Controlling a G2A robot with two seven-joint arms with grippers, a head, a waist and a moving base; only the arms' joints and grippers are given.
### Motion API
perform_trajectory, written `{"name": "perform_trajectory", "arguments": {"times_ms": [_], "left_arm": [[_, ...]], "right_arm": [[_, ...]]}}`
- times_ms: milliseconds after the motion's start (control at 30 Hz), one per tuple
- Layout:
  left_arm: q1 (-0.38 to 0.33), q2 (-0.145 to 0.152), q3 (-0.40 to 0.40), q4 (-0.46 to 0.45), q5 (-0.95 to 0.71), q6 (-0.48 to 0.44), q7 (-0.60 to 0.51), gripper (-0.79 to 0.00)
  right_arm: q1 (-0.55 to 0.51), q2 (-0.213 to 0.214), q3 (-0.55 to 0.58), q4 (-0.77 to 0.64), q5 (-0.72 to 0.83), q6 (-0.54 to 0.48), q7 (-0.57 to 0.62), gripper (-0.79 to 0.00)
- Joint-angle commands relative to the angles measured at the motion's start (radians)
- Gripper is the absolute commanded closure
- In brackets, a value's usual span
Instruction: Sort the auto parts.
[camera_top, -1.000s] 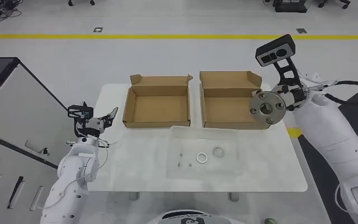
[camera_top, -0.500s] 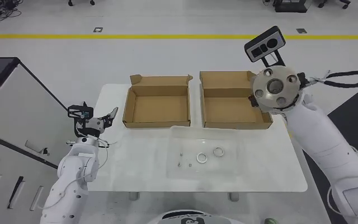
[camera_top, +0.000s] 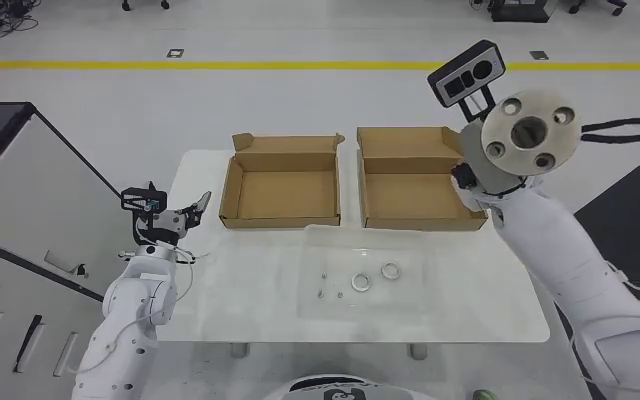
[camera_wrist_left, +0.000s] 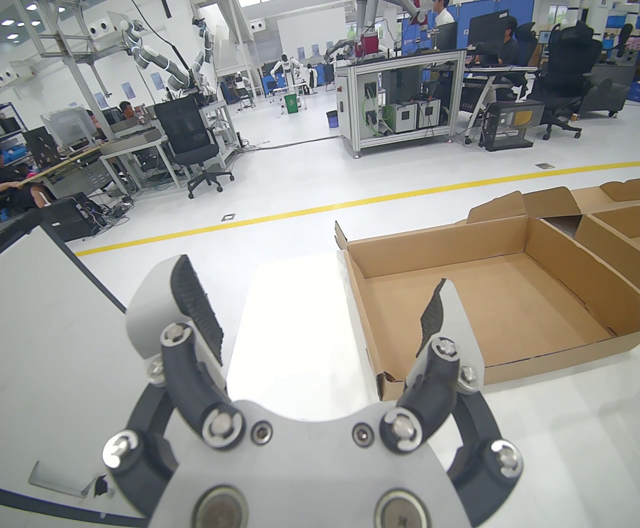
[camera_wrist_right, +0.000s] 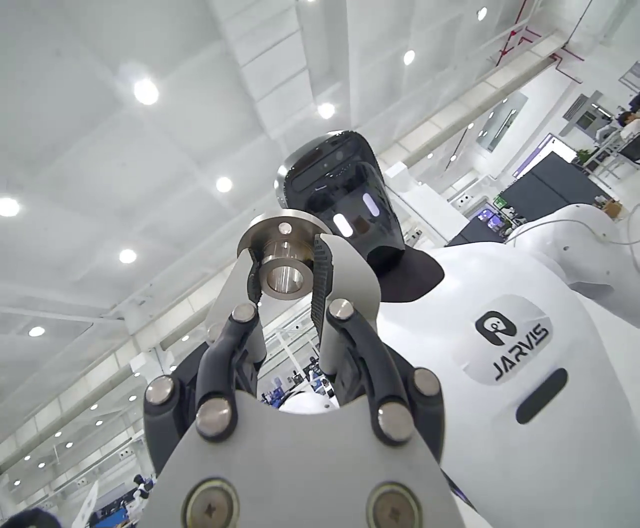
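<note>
Top view: flanged steel bushing (camera_top: 528, 133) is held high, disc face toward the camera, seen over the right wall of the right cardboard box (camera_top: 410, 188). The left cardboard box (camera_top: 280, 193) sits beside it. A clear tray (camera_top: 410, 300) in front holds two rings (camera_top: 360, 283) and small fasteners (camera_top: 325, 290). The left gripper (camera_top: 197, 207) is near the table's left edge.

Left wrist view: fingers spread, nothing between them, left box just ahead.

Right wrist view: the right gripper (camera_wrist_right: 282, 280) pinches the bushing's hub, one pad on each side. The round flange with bolt holes sits beyond the fingertips. The part is shiny, with a hollow bore, and likely heavy and slick. Best to grip the hub firmly, turn the wrist down and lower into a box before releasing. Which box, cannot tell.
</note>
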Motion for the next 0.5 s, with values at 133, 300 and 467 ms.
{"name": "perform_trajectory", "arguments": {"times_ms": [133,300,467], "left_arm": [[0.0,0.0,0.0,0.0,0.0,0.0,0.0,-0.785],[0.0,0.0,0.0,0.0,0.0,0.0,0.0,-0.785],[0.0,0.0,0.0,0.0,0.0,0.0,0.0,-0.785]], "right_arm": [[0.002,0.002,0.064,0.009,-0.247,-0.034,-0.066,0.0],[-0.009,0.004,0.11,-0.006,-0.361,-0.029,-0.08,0.0],[-0.044,-0.01,0.121,-0.025,-0.229,-0.003,-0.047,0.0]]}}
